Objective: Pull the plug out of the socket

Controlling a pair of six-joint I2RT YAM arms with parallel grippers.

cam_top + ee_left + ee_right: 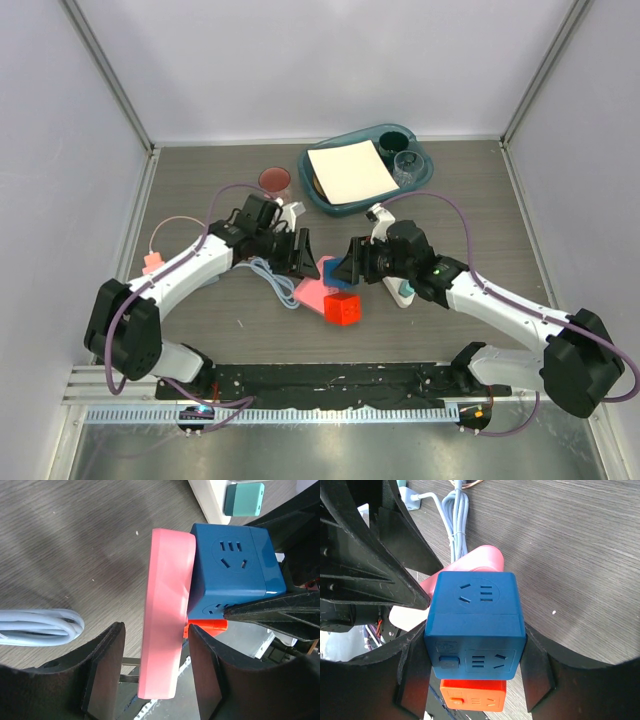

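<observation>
The small pink plug (152, 263) lies at the table's left edge, its thin pink cord (178, 221) looping toward my left arm, far from both grippers. I see a coiled pale-blue cord (266, 272), also in the left wrist view (42, 627) and the right wrist view (457, 515). My left gripper (157, 680) is open, straddling a flat pink triangle (165, 605) with small gaps on both sides. My right gripper (474, 667) is shut on a blue cube adapter (475, 615).
A red cube (343, 308) sits just below the blue one. A white piece with a teal block (403, 290) lies under my right arm. A teal tray (320, 195) with white paper, a dark cup and a glass stands at the back. A pink cup (275, 180) is beside it.
</observation>
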